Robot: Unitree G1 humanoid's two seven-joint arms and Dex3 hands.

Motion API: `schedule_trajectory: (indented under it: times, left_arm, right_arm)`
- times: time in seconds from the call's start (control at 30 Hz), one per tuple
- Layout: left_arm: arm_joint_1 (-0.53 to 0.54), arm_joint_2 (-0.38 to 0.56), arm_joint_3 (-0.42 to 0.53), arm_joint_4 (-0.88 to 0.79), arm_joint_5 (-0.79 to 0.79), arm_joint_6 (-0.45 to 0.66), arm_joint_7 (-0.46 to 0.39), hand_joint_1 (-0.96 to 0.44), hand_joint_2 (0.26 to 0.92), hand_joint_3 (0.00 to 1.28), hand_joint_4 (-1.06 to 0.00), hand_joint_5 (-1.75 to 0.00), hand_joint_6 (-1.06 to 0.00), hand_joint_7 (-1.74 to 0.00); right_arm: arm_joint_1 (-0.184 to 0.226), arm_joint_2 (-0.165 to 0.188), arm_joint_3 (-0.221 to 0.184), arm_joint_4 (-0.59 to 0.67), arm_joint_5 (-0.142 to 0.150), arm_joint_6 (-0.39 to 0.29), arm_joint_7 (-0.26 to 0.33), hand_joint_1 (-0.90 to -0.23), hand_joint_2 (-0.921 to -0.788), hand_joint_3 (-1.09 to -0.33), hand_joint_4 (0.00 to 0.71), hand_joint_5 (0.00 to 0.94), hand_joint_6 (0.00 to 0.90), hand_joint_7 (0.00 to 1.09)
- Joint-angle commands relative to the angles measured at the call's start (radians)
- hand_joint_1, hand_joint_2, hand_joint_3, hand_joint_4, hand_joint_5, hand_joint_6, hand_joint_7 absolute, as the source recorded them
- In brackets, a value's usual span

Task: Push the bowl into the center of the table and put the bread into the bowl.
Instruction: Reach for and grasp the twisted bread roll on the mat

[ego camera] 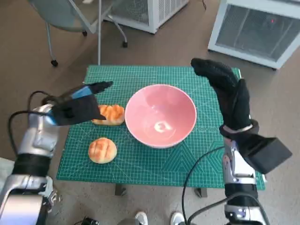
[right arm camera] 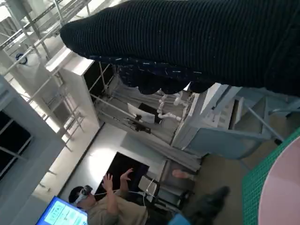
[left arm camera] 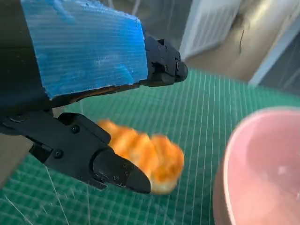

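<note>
Fingers [left arm camera: 117, 171] of the left hand [ego camera: 77, 107] are spread around the farther bread [ego camera: 109, 114] without touching it, just left of the pink bowl [ego camera: 160, 116], which sits about mid-tabletop [ego camera: 140, 161]. If they close off-centre, the soft bun could squash or skid away — or knock the bowl. The right hand [ego camera: 227, 93] hovers empty beside the bowl's far side, fingers extended; a second bread [ego camera: 102, 150] lies nearer the front edge.

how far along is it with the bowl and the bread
Done: the pink bowl sits about mid-mat and holds no bread. In hand: the left hand hovers open over the farther bun, its fingers not yet closed on it. Left: grasping and dropping it in. The nearer bun lies untouched; the right hand holds nothing.
</note>
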Motion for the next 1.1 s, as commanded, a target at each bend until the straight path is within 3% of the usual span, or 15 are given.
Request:
schedule_trajectory:
  times: [0.03, 0.7, 0.83, 0.87, 0.9, 0.97, 1.07, 1.1]
  left_arm:
    - [-0.050, -0.018, -0.043, 0.079, 0.026, -0.029, 0.000, -0.21, 0.751, 0.00, -0.07, 0.00, -0.26, 0.00]
    - [-0.173, -0.129, -0.183, 0.392, 0.141, 0.019, 0.106, -0.13, 0.754, 0.00, -0.10, -0.01, -0.26, 0.00]
    - [-0.180, -0.144, -0.203, 0.433, 0.162, 0.025, 0.155, -0.07, 0.780, 0.01, -0.18, -0.02, -0.34, -0.03]
    - [-0.181, -0.146, -0.207, 0.440, 0.167, 0.023, 0.170, -0.05, 0.796, 0.02, -0.29, -0.04, -0.40, -0.04]
    - [-0.177, -0.145, -0.216, 0.443, 0.178, 0.014, 0.199, -0.04, 0.802, 0.02, -0.33, -0.04, -0.43, -0.03]
    - [-0.169, -0.140, -0.234, 0.444, 0.200, -0.010, 0.262, -0.02, 0.838, 0.02, -0.60, -0.12, -0.57, -0.06]
    - [-0.163, -0.134, -0.249, 0.448, 0.218, -0.037, 0.321, 0.24, 0.894, 0.07, -0.64, -0.88, -0.76, -0.12]
    - [-0.158, -0.124, -0.247, 0.438, 0.218, -0.056, 0.345, 0.26, 0.899, 0.08, -0.64, -0.96, -0.78, -0.13]
  right_arm:
    - [0.021, -0.008, 0.004, 0.004, 0.002, 0.020, 0.007, -0.748, -0.921, -0.733, 0.147, 0.003, -0.001, 0.53]
    - [0.036, -0.014, -0.003, -0.025, 0.010, 0.033, 0.003, -0.724, -0.921, -0.737, 0.147, 0.001, -0.001, 0.53]
    - [0.038, -0.012, -0.004, -0.025, 0.011, 0.028, 0.003, -0.719, -0.921, -0.737, 0.148, 0.002, -0.001, 0.53]
    - [0.039, -0.011, -0.003, -0.026, 0.011, 0.028, 0.002, -0.716, -0.921, -0.738, 0.148, 0.002, -0.001, 0.53]
    - [0.039, -0.009, -0.003, -0.027, 0.011, 0.027, 0.002, -0.715, -0.921, -0.738, 0.148, 0.002, -0.001, 0.53]
    - [0.040, -0.007, -0.002, -0.027, 0.011, 0.025, 0.001, -0.712, -0.921, -0.738, 0.148, 0.002, -0.001, 0.53]
    - [0.041, -0.006, -0.001, -0.027, 0.011, 0.023, 0.002, -0.711, -0.921, -0.738, 0.148, 0.002, -0.001, 0.53]
    - [0.042, -0.005, -0.001, -0.028, 0.011, 0.022, 0.002, -0.711, -0.921, -0.738, 0.148, 0.002, -0.001, 0.53]
